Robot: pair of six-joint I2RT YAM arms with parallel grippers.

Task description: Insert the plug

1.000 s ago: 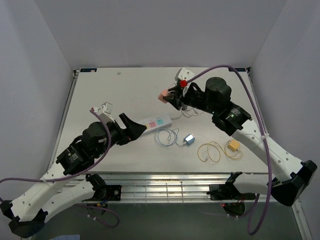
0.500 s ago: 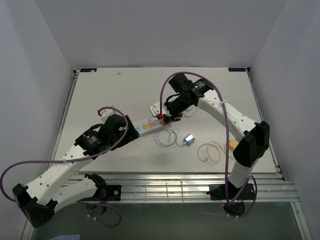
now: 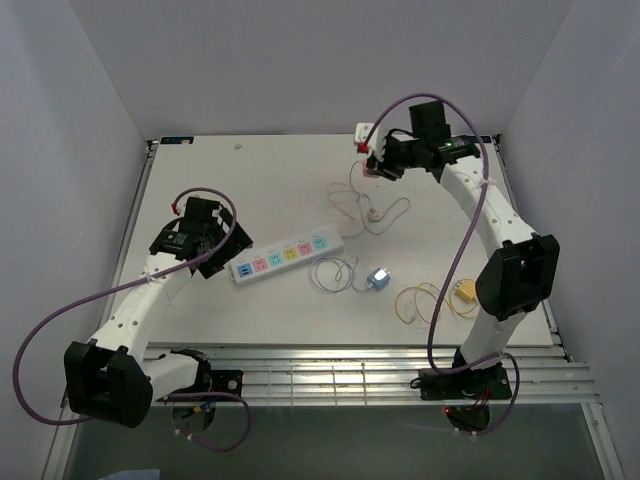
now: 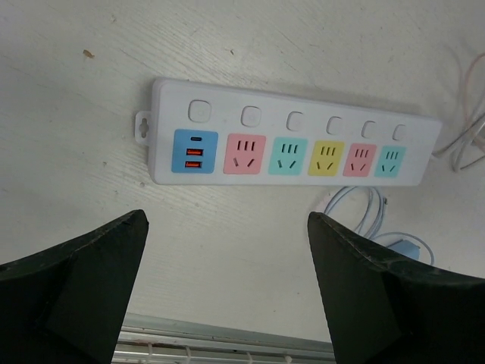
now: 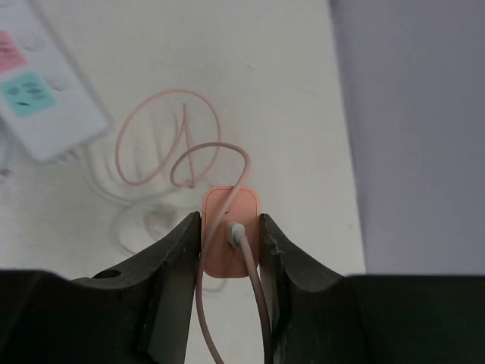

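Observation:
A white power strip with several coloured sockets lies left of the table's centre; it fills the left wrist view. My left gripper is open and empty just left of the strip's USB end, with the table showing between its fingers. My right gripper is at the back of the table, well away from the strip. It is shut on a pink plug, whose pink cable loops on the table below. The strip's end shows at the upper left of the right wrist view.
A blue plug with a coiled pale blue cable lies right of the strip. A yellow plug with a yellow cable loop lies further right. The metal front rail is well in front of the left gripper. The back wall is near the right gripper.
My right gripper has gone from over the strip's right end to the back of the table with the pink plug. My left gripper has drawn back leftward off the strip.

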